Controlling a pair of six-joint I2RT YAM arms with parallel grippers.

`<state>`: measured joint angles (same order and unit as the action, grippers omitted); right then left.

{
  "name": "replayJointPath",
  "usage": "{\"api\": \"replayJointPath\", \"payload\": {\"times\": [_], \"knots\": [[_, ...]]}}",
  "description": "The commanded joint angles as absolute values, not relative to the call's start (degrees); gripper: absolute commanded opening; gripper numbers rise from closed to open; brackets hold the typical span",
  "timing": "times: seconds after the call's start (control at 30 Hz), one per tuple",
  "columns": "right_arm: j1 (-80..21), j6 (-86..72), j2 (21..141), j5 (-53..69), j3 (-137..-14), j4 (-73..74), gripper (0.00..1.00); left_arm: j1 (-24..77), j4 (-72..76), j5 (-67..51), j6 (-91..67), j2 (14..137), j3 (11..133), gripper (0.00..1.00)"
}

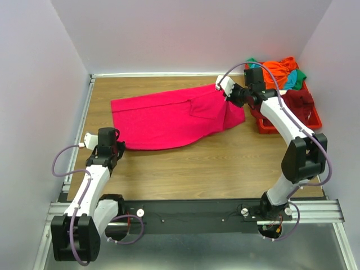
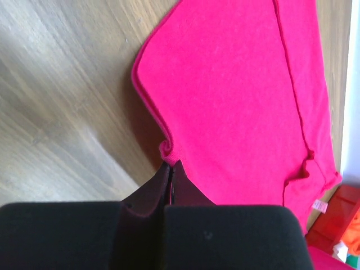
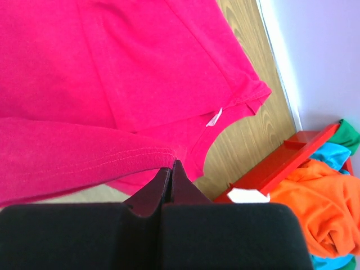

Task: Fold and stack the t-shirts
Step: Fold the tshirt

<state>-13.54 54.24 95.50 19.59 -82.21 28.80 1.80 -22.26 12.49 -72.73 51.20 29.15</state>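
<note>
From above we see the whole soft pink cloth t-shirt [image 1: 163, 118]. Up close, the left gripper [image 2: 170, 165] pinches its near left edge, the right gripper [image 3: 171, 165] its far right edge.

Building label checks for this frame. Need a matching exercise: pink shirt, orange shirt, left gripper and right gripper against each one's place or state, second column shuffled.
Column one:
1. pink shirt
2. orange shirt
3. left gripper
4. right gripper

Column two:
A. bunched in the red bin
B. shut on the pink shirt's hemmed edge, at the end nearest the bin
C. spread across the table
D. shut on the pink shirt's near left corner

Pairs: 1-C, 2-A, 3-D, 4-B
</note>
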Motion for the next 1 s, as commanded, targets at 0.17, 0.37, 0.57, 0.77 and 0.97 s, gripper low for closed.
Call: {"api": "replayJointPath", "payload": {"times": [0.17, 0.37, 0.57, 0.77, 0.97], "knots": [[-13.80, 51.51, 103.26, 16.26, -90.35, 28.56, 0.00, -6.76, -14.86, 8.97, -69.18, 57.39, 30.76, 0.00], [-13.71, 50.63, 106.61, 16.17, -94.03, 28.39, 0.01, -9.49, -11.69, 6.77, -66.97, 63.10, 31.81, 0.00], [-13.71, 49.48, 110.21, 16.00, -96.85, 28.30, 0.01, -9.84, -9.84, 5.98, -65.92, 67.93, 34.36, 0.00], [-13.80, 48.78, 112.23, 14.06, -99.05, 28.04, 0.01, -9.93, -9.67, 5.98, -64.95, 71.54, 37.61, 0.00], [-13.71, 47.81, 113.55, 12.66, -100.46, 27.69, 0.01, -9.93, -9.67, 5.80, -64.51, 75.40, 40.34, 0.00]]}}
